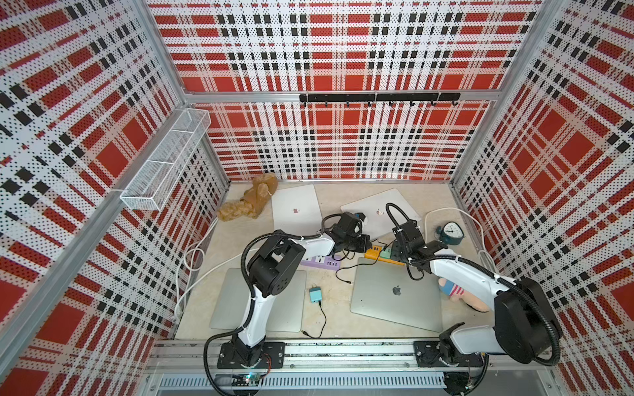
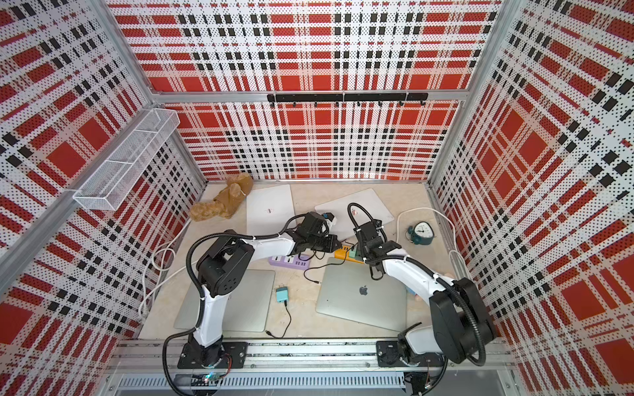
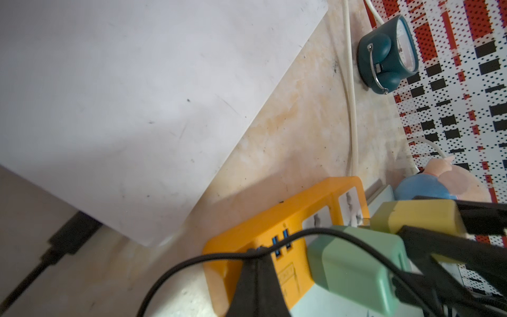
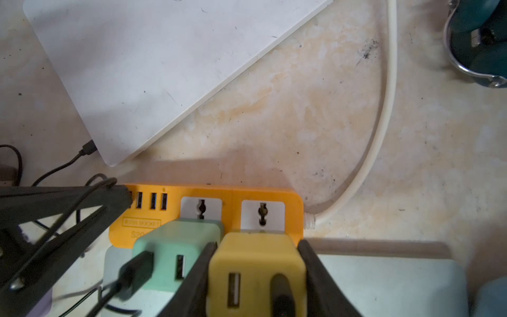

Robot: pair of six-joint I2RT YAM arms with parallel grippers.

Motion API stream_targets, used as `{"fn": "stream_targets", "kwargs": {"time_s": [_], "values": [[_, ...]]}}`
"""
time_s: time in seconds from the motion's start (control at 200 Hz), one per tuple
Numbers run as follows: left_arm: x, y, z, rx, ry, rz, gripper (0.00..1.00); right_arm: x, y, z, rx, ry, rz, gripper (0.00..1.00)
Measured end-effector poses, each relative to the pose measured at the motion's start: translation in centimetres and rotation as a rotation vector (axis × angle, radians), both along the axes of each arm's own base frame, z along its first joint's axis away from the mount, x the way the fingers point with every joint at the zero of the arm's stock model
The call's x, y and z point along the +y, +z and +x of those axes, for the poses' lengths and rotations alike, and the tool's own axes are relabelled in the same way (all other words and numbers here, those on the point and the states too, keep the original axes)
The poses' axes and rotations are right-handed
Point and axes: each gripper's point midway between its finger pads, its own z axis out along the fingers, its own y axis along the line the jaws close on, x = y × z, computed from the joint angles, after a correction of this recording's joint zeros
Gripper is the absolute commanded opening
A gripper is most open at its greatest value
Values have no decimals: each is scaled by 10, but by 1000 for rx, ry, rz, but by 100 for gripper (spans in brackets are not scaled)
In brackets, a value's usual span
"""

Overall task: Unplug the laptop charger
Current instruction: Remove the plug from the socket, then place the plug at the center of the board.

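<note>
Yellow charger (image 4: 256, 263) is coming out of the orange strip (image 4: 233, 192) on the desk (image 4: 274, 123), beside a green one (image 4: 175, 247). The right jaws are clamped across its sides, pulling it out. The left jaws, fully closed and empty, press the strip's USB end (presumably to pin it down).

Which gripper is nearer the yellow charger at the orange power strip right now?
Right. The right gripper straddles the yellow charger, a finger against each side. The left gripper, shut, sits at the orange power strip's USB end, beyond the green charger.
</note>
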Motion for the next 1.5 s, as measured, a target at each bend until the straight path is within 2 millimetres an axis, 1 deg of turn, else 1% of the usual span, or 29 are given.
{"fn": "stream_targets", "kwargs": {"time_s": [0.19, 0.346, 0.476, 0.616, 0.762, 0.972, 1.258, 1.378, 1.498], "values": [[0, 0, 0, -1, 1, 1, 0, -2, 0, -3, 8, -1, -7, 20], [1, 1, -1, 3, 0, 4, 0, -3, 7, -5, -3, -1, -3, 20], [1, 1, -3, 8, -2, 7, 0, 2, 11, -7, -16, 13, 5, 20], [3, 2, -5, 18, -2, 15, 0, 11, 11, -12, -11, 37, 7, 20], [4, 3, -8, 31, -5, 19, 0, 13, 12, -17, -4, 37, 6, 20], [5, 4, -9, 38, -4, 23, 0, 15, 22, -20, -31, 37, 14, 20], [8, 6, -18, 80, -12, 29, 0, 16, 27, -32, -34, 42, 13, 20], [9, 12, -20, 83, -11, 24, 0, 20, 30, -36, -39, 47, 20, 20], [11, 24, -22, 72, -7, 7, 0, 23, 29, -40, -32, 54, 18, 20]]}}
